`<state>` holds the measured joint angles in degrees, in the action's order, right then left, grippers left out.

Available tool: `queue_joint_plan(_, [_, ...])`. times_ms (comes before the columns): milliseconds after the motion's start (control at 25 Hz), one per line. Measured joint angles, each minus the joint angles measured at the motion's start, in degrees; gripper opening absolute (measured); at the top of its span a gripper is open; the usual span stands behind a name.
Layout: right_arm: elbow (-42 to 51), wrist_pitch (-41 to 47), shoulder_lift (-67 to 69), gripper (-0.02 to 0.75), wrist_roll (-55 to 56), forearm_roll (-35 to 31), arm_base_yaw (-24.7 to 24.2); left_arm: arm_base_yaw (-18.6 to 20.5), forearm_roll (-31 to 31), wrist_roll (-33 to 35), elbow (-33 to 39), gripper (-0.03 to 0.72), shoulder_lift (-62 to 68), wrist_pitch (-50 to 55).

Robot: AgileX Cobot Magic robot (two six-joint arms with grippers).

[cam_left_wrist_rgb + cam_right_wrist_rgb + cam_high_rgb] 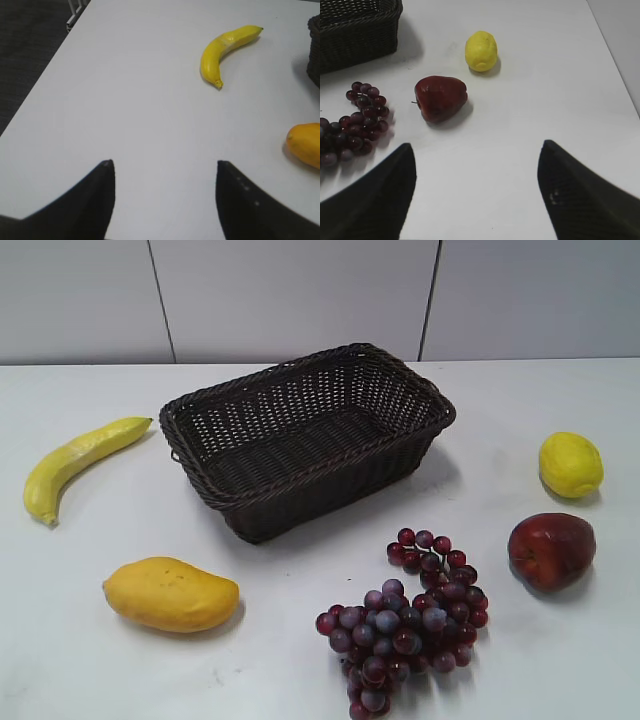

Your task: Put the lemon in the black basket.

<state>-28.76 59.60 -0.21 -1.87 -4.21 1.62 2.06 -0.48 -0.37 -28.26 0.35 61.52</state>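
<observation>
A: Where does the lemon [570, 464] lie?
B: On the white bench [90, 660], toward its right edge, well apart from the black basket [305, 438], which sits at the middle toward the far edge.
A: And relative to the right gripper [475, 192]?
B: In the right wrist view the lemon [481, 51] lies ahead of it, roughly in line with the gap between its fingers, untouched. The gripper is spread wide and holds nothing.
A: Anything between them?
B: A dark red apple [440, 98] sits nearer the gripper and a little left of that line, just beside the lemon but apart from it. A bunch of purple-red grapes [355, 120] lies further left, near the basket's corner [360, 30].
A: The left gripper [165, 200]?
B: Also spread apart and empty, above bare bench near the left edge. Ahead of it lies a banana [225, 52], and a mango [305, 145] shows at the right border of that view.
A: Does either arm show in the exterior view?
B: No. There the banana [75, 465] and mango [170, 593] lie left of the basket, with the grapes [410, 620] and apple [550, 550] toward the near right.
</observation>
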Motion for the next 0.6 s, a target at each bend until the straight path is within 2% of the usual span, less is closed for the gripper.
queue_joint_plan(400, [-0.29,-0.55,0.54,0.572,0.00,0.00,0.00,0.00,0.00,0.00,0.00,0.472,0.00,0.00])
queue_joint_plan(600, [-2.87,-4.01,8.65,0.572,-0.05,0.00,0.00,0.00,0.00,0.00,0.00,0.472,0.00,0.00])
